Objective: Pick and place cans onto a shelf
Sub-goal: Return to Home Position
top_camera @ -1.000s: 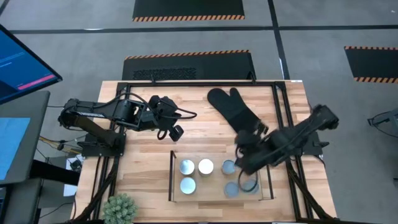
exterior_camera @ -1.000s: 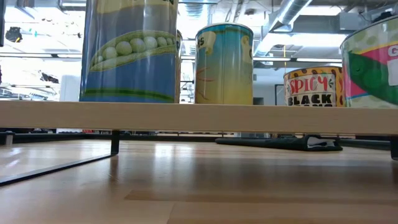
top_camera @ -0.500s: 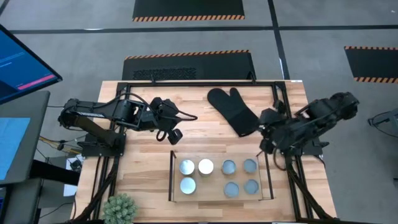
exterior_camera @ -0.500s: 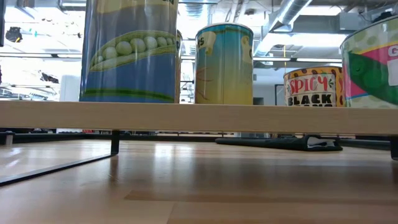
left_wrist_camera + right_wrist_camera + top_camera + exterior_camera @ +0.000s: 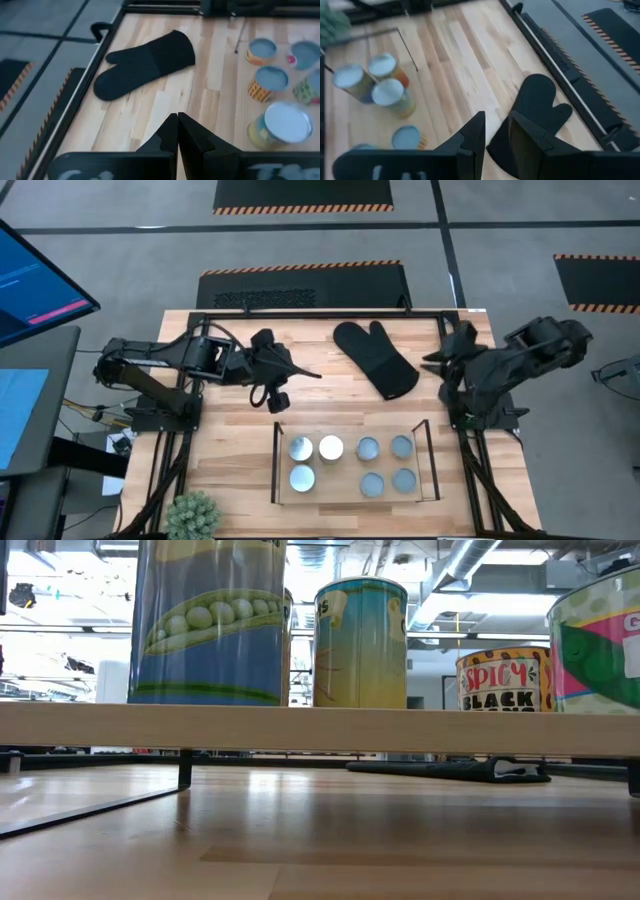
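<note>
We count seven cans (image 5: 331, 447) on shelf (image 5: 275, 470) by worktop (image 5: 230, 450) front edge; placing looks done; left gripper (image 5: 176, 117) clenched empty, right gripper (image 5: 496, 116) parted.

I see a black oven mitt (image 5: 375, 358) lying flat on the far half of the wooden surface (image 5: 230, 440), right of centre, with its cuff toward the near right. A black outer frame (image 5: 320, 314) borders the surface. A small green plant (image 5: 193, 515) sits at the near left corner. A blue-lit monitor (image 5: 35, 285) stands off to the left.
</note>
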Motion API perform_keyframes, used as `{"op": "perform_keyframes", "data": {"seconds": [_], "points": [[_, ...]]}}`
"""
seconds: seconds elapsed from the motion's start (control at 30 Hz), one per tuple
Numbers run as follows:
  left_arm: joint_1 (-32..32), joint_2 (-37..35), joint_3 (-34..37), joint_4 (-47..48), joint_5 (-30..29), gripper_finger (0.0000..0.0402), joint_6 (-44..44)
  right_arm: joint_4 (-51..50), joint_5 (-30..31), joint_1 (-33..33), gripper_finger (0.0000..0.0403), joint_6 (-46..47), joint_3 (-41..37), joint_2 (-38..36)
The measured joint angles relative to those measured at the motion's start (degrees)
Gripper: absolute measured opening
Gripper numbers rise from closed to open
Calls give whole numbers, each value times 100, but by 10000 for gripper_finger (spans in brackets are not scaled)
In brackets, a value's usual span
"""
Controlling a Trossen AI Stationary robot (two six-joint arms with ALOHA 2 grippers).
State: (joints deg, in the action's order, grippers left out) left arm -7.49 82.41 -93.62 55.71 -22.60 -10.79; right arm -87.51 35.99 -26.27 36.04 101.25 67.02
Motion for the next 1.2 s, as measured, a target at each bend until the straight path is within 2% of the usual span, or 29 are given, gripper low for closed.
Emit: {"op": "perform_keyframes", "data": {"seconds": [0.1, 0.27, 0.37, 0.53, 0.6, 0.7, 0.87, 0.93, 1.1, 1.2], "points": [[277, -8, 0, 48, 348, 0, 370, 89, -1, 84, 108, 150, -2, -362], [866, -327, 9, 192, 972, 0, 280, 629, 25, 39, 108, 119, -106, -1128], [1010, -571, 9, 292, 889, 0, 12, 1126, 31, -64, 108, 4, -425, -1654], [783, -1091, 192, 571, 247, 0, -483, 1936, 113, -204, 108, -54, -1569, -2622], [617, -1404, 689, 275, 216, 0, -585, 2368, 172, -237, 108, -55, -2223, -3021], [408, -2080, 1858, -682, 364, 0, -791, 3097, 148, -308, 108, -54, -3220, -3651], [348, -3198, 3968, -3027, 1315, 0, -1225, 4328, -299, -469, 108, -249, -4650, -4663], [348, -3522, 4720, -4015, 1524, 0, -1353, 4889, -428, -521, 108, -505, -5161, -5012], [348, -3922, 6231, -6023, 1615, 0, -1621, 6400, -830, -630, 108, -1351, -6292, -5600], [345, -4019, 6883, -6925, 1619, 0, -1698, 6790, -1049, -687, 108, -1515, -6731, -5874]]}}
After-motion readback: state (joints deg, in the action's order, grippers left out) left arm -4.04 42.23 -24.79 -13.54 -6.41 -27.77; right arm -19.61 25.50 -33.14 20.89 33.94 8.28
